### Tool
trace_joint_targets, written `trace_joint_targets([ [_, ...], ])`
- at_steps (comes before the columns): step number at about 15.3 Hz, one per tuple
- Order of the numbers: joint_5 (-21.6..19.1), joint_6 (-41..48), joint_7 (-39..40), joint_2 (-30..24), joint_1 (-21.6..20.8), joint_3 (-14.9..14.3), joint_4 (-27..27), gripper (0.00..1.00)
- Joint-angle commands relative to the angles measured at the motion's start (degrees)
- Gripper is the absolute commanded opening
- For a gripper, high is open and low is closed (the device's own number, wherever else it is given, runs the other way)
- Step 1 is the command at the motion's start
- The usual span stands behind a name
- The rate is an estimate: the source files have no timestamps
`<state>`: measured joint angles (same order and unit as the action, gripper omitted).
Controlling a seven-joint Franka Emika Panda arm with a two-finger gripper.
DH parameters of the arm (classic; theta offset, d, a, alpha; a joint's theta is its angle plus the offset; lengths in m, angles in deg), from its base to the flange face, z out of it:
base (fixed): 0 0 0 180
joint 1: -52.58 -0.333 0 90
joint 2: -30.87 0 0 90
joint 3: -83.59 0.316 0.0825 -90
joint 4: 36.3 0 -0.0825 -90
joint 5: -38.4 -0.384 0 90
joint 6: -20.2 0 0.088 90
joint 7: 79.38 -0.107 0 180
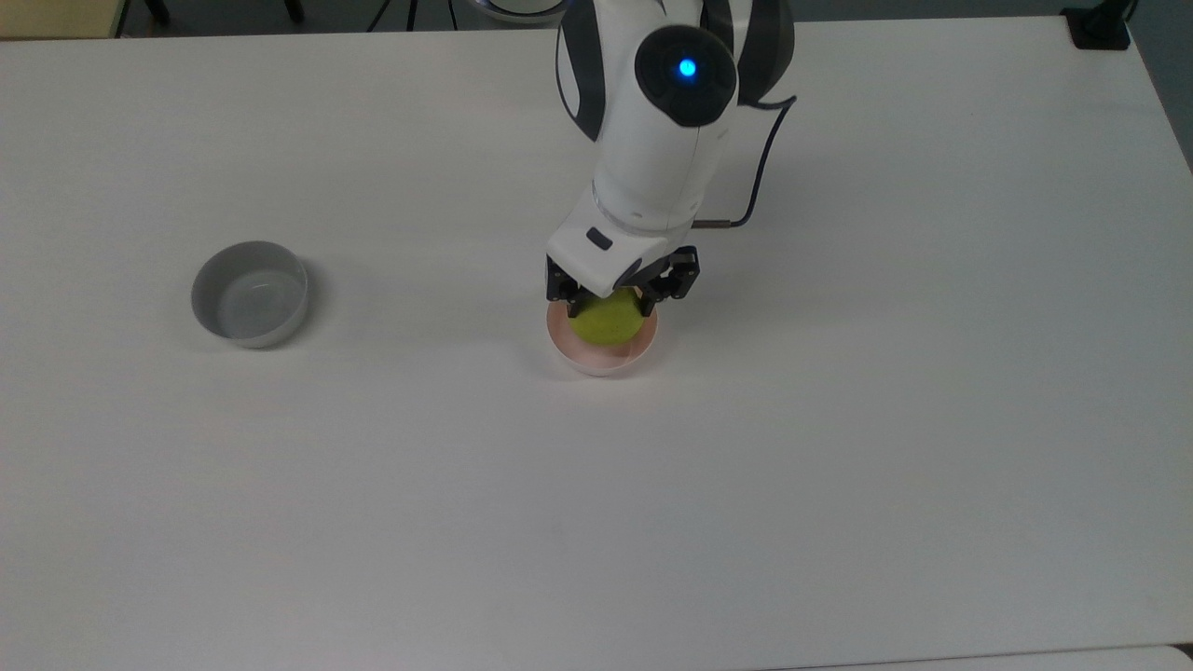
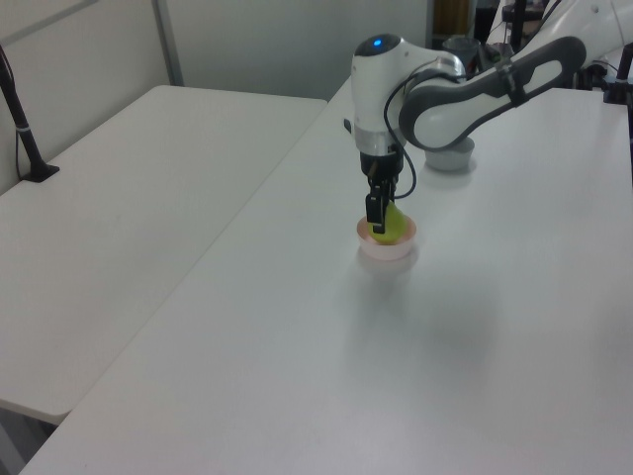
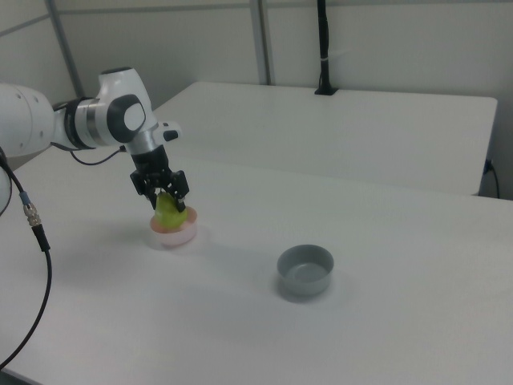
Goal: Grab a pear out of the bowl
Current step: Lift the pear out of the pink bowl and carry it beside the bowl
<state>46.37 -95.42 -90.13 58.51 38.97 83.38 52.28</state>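
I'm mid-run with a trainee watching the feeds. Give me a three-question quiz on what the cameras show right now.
1. True or false: the gripper has its fingers shut on the pear.
2. Multiple choice: in the top view, the grey bowl lies (A) to the left of the pink bowl, (B) to its right, (C) stacked inside it.
3. Short answer: in the right view, is the pear lying low in the pink bowl or raised above its rim?

Key:
1. True.
2. A.
3. Still low in the bowl, though just starting to lift.
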Motion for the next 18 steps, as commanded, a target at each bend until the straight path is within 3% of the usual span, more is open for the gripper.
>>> trace_joint_targets([
  [1,-1.0,2.3,-1.9,-4.2,-0.5,-0.1,0.5,0.56],
  [7,-1.7,7.5,-1.6,-7.3,0.7,-0.2,-1.3,0.56],
  [18,-0.9,5.3,6.4,-5.6,11.6,-0.9,-1.1,0.57],
])
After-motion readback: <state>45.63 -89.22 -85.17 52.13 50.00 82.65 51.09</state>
